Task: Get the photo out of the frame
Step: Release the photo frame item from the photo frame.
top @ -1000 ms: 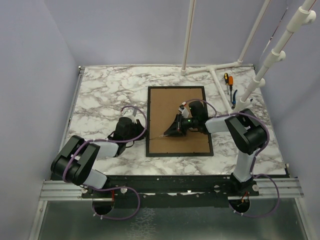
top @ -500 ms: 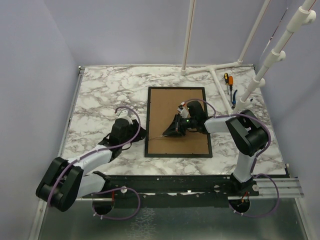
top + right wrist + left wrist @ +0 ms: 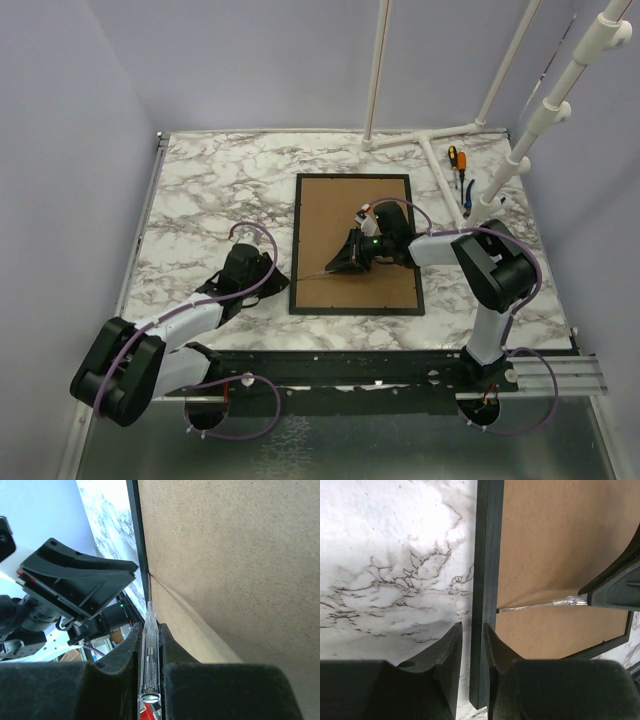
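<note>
The frame [image 3: 355, 200] lies face down in the middle of the table, its brown back up inside a thin black border [image 3: 485, 555]. The photo is hidden under the backing. My right gripper [image 3: 345, 262] is over the brown back [image 3: 225, 555], shut on a clear-handled screwdriver [image 3: 150, 655]. Its metal tip [image 3: 530, 606] touches the inner side of the left border. My left gripper [image 3: 272, 275] lies low at the frame's near left corner. Its jaws [image 3: 472, 625] straddle the border, with a sliver of marble showing between the left finger [image 3: 451, 645] and the border.
White pipes [image 3: 440, 150] lie and stand at the back right. Beside them are an orange-handled screwdriver [image 3: 453, 158] and a blue-handled tool [image 3: 468, 195]. Lilac walls close in the marble table [image 3: 210, 190] on three sides.
My left arm drew back a little and came in low along the frame's left border, its jaws widening and then narrowing round it. The right gripper and screwdriver have hardly moved.
</note>
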Controlling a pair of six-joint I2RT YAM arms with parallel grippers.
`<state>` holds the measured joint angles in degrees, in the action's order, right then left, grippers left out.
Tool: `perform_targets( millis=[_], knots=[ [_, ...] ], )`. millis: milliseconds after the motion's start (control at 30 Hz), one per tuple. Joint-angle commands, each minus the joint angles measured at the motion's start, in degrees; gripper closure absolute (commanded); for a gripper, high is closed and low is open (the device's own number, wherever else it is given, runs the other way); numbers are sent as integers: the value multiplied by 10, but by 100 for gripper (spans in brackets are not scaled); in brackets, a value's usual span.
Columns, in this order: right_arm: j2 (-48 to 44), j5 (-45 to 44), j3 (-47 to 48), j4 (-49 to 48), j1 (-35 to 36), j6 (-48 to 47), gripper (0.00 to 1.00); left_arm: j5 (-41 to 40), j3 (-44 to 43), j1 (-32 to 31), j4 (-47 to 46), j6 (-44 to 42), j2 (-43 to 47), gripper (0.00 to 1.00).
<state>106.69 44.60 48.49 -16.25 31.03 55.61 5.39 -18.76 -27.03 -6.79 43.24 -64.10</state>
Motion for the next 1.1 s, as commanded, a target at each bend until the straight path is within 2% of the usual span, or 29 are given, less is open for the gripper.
perform_targets(
  millis=[0,200,533,1067],
  knots=[
    [-4,-31,4,41,8,-11,99,48,14,-1,-39,13,-34,78],
    [-4,-31,3,41,8,-9,100,63,25,-1,-72,19,-56,82],
    [-27,-52,16,97,8,-15,99,87,40,-12,-119,40,-74,100],
    [-75,-135,102,301,39,-27,99,42,28,-94,-174,86,-125,100]
  ],
)
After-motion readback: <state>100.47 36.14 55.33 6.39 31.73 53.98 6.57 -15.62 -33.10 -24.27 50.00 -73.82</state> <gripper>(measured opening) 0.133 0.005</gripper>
